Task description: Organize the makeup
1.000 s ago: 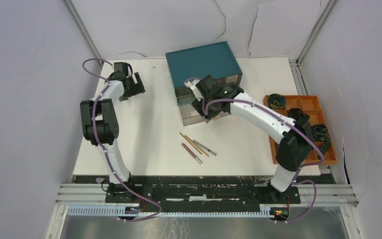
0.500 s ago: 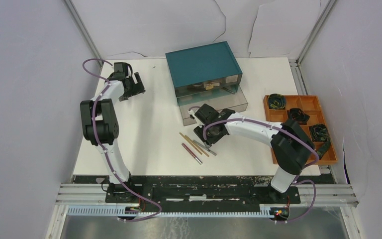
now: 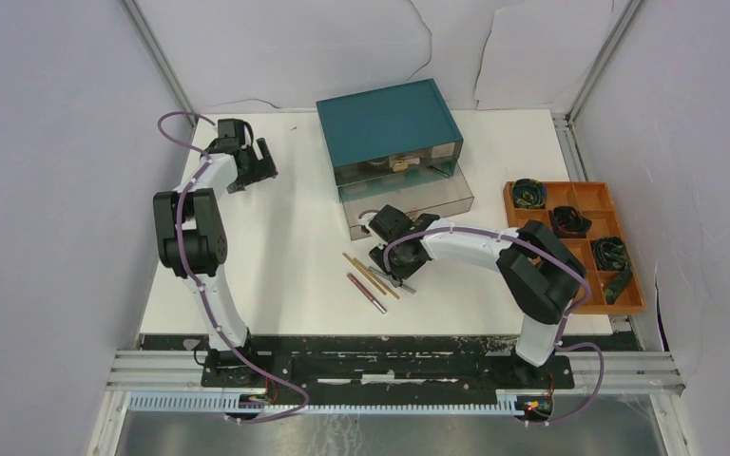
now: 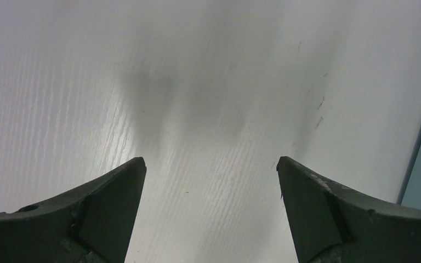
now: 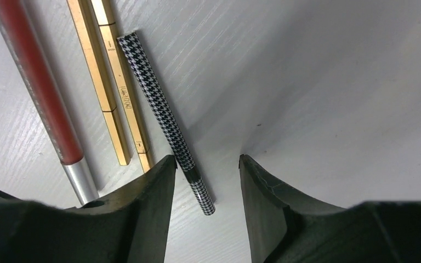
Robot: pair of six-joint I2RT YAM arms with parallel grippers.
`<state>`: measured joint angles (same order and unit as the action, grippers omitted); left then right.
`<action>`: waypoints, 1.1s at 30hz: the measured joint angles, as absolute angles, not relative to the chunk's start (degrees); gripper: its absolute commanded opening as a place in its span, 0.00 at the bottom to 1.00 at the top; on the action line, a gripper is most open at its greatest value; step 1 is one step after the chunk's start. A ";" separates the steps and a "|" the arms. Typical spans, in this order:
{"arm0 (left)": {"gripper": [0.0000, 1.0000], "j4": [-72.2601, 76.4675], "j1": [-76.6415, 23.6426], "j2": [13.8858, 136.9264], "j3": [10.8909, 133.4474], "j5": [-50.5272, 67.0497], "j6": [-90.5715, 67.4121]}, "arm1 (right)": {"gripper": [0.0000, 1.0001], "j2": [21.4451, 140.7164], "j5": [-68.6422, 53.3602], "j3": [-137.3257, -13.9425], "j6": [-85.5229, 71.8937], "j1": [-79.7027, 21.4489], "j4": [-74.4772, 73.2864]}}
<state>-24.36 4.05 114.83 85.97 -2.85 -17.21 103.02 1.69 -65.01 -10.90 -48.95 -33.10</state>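
The right gripper (image 5: 204,163) is released; the houndstooth pencil (image 5: 156,98) ends between its jaws, close beside one. The left gripper (image 4: 211,164) is released, with the white table (image 4: 208,82) between its jaws.

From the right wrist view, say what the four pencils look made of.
The red pencil: glossy plastic-looking barrel, silver cap, maybe metal. The gold pencils: metallic sheen, printed marks; metal or coated plastic. The houndstooth pencil: printed black-and-white wrap, likely plastic.

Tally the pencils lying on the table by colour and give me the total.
Red pencil with silver end: 1
Gold pencils: 2
Black-and-white houndstooth pencil: 1
Total: 4
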 measured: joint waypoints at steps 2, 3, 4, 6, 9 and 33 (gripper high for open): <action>0.97 -24.34 4.05 114.83 85.97 -2.85 -17.21 | 0.51 103.63 1.54 -64.99 -10.90 -48.95 -32.75; 0.97 -24.34 4.05 114.83 85.97 -2.85 -17.21 | 0.50 103.90 1.50 -65.01 -10.92 -48.95 -32.60; 0.97 -24.36 4.05 114.83 85.97 -2.87 -17.21 | 0.49 103.90 1.50 -65.01 -10.92 -48.95 -32.34; 0.97 -24.34 4.05 114.83 85.97 -2.87 -17.21 | 0.44 103.96 1.54 -65.01 -10.90 -48.95 -32.29; 0.97 -24.34 4.05 114.83 85.97 -2.87 -17.21 | 0.33 104.07 1.54 -65.01 -10.83 -48.86 -31.92; 0.97 -24.34 4.05 114.83 85.97 -2.85 -17.21 | 0.05 101.47 4.99 -92.73 -5.82 -46.57 -45.23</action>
<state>-24.34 4.05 114.83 85.97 -2.85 -17.21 101.47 4.99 -92.73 -5.82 -46.57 -45.23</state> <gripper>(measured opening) 0.970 0.091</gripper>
